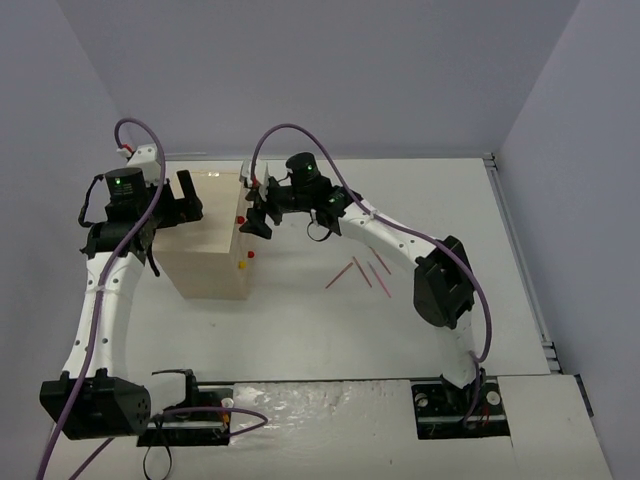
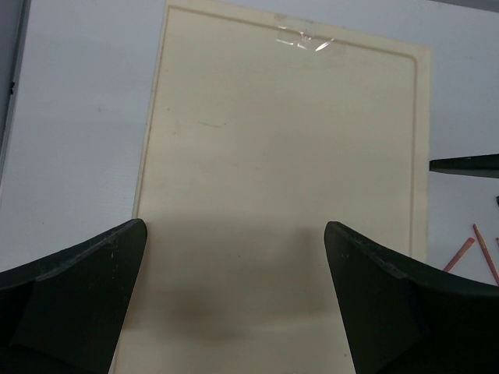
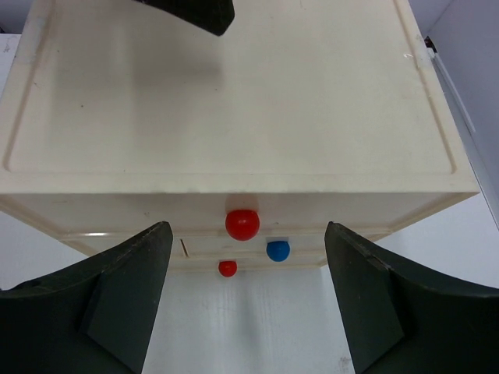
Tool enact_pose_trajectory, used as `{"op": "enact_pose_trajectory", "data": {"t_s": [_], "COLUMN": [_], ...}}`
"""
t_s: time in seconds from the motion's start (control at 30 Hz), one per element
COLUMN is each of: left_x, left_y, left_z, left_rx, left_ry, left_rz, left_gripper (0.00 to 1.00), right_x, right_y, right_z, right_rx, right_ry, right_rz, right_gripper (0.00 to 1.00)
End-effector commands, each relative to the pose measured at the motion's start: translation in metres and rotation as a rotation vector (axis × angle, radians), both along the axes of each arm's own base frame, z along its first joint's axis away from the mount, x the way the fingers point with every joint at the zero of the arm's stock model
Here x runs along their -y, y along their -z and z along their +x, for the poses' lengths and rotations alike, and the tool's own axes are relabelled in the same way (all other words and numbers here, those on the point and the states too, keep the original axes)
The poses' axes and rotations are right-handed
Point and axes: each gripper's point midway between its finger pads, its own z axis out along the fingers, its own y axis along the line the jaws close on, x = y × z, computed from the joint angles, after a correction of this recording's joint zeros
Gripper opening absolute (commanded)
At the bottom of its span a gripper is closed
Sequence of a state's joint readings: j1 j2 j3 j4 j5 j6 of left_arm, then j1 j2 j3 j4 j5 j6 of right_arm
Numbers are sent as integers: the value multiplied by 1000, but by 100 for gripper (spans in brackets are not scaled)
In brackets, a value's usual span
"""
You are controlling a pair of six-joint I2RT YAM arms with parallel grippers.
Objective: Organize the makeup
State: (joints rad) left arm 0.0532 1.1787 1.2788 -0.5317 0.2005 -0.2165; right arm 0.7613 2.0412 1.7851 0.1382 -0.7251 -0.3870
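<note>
Left gripper (image 1: 188,202) is over the top of the cream box (image 1: 205,250), at its far left part. Its fingers (image 2: 86,273) are spread wide with nothing between them, and whether they touch the lid I can't tell. The box sits on the white table (image 1: 330,340), knob face pointing right. Right gripper (image 3: 248,227) is just beside that face with jaws apart and nothing held. The large red knob (image 3: 242,224) on the top drawer lines up between its fingers (image 3: 117,280), clear of both. A blue knob (image 3: 277,250) and a smaller red knob (image 3: 227,268) sit lower on the same face. The only makeup in view is the thin reddish-pink pencils (image 1: 358,270), lying loose on the table right of the box and near the right arm, apart from both grippers.
</note>
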Motion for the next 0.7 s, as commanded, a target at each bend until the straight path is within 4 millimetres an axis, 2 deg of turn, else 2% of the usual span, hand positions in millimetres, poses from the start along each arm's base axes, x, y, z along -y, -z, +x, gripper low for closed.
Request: {"op": "enact_pose_trajectory", "data": {"t_s": [0.0, 0.1, 0.27, 0.43, 0.67], "left_x": [0, 0, 1, 2, 2], "left_y": [-8, 3, 6, 9, 10], "left_z": [8, 8, 7, 8, 8], "left_rx": [57, 33, 26, 20, 18], "left_ry": [5, 4, 9, 13, 13], "left_rz": [12, 14, 9, 2, 0], "left_gripper": [97, 97, 97, 97, 97], "right_x": [-12, -16, -22, -25, -28], "right_y": [-20, -15, -14, -13, -24], "right_z": [-2, 0, 4, 4, 1], "right_rx": [63, 60, 69, 76, 99], "right_ry": [-43, -47, -49, -51, -57], "right_rz": [49, 40, 42, 43, 56], "right_gripper": [74, 72, 65, 62, 52]}}
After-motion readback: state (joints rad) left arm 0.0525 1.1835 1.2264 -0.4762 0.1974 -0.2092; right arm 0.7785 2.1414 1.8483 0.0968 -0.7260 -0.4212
